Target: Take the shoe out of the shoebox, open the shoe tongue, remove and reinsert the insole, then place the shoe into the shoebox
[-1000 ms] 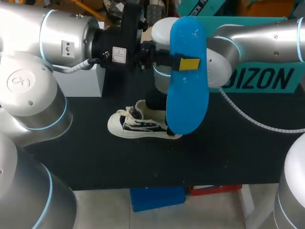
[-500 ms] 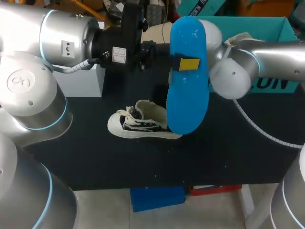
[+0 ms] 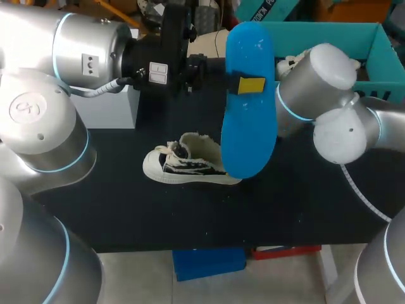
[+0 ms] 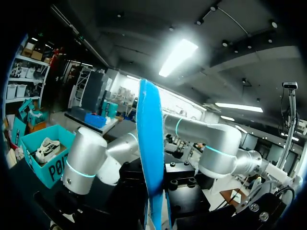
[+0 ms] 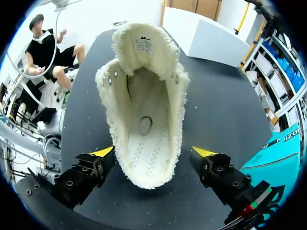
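Insole is out, reinsert is up next: left gripper (image 3: 247,84) is pinching the blue insole (image 3: 248,133) and holding it upright in the air above the shoe's heel end, one yellow tip flat on its face. Shoe sits sole-down on the black table (image 3: 190,215), outside the teal shoebox (image 3: 329,35), which is at the far right. In the right wrist view the right gripper (image 5: 153,153) looks straight down into the shoe: fingers spread, one each side of the heel end, can't tell if either tip touches the fleece collar. Tongue is folded forward, mouth wide, bare stitched footbed showing, so nothing blocks entry. My read on the next move: left arm tips the insole toe-down and lines it up with the shoe's long axis, right closes on the heel to brace it, then feed toe-first under the tongue; the flexible insole may buckle against the collar if it goes in steep. Versus a second ago: the right arm (image 3: 316,88) has swung out from behind the insole toward the right, uncovering the shoebox's inside; left arm, insole and shoe haven't shifted
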`<move>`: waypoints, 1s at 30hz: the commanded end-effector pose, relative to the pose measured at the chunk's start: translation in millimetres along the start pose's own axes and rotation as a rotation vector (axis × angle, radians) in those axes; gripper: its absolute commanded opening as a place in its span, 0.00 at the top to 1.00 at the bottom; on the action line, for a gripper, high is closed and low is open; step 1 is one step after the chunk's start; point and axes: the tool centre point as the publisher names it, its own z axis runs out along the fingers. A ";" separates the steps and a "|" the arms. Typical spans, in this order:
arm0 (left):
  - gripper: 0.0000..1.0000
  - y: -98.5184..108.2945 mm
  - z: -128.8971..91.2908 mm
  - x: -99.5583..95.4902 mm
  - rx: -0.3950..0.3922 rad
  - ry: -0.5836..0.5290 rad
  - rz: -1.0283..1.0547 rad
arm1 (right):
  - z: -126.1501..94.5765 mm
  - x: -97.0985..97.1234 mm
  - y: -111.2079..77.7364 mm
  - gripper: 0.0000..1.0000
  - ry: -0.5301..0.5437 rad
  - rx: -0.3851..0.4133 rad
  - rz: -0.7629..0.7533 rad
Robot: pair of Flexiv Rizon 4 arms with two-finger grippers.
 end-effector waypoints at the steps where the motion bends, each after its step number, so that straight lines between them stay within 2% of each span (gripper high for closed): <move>1: 1.00 0.4 2.9 -0.6 0.001 -0.003 0.000 | 3.1 0.4 -4.8 0.00 0.009 -0.239 -0.007; 10: 1.00 0.4 2.9 -0.6 0.001 -0.003 0.000 | 10.2 0.7 -7.9 0.00 0.017 -0.346 0.005; 21: 1.00 0.4 2.9 -0.6 0.001 -0.003 0.000 | 18.2 2.5 -13.8 0.00 0.021 -0.428 0.035; 30: 1.00 0.4 2.9 -0.6 0.001 -0.003 0.000 | 24.2 3.2 -17.4 0.00 0.042 -0.449 0.046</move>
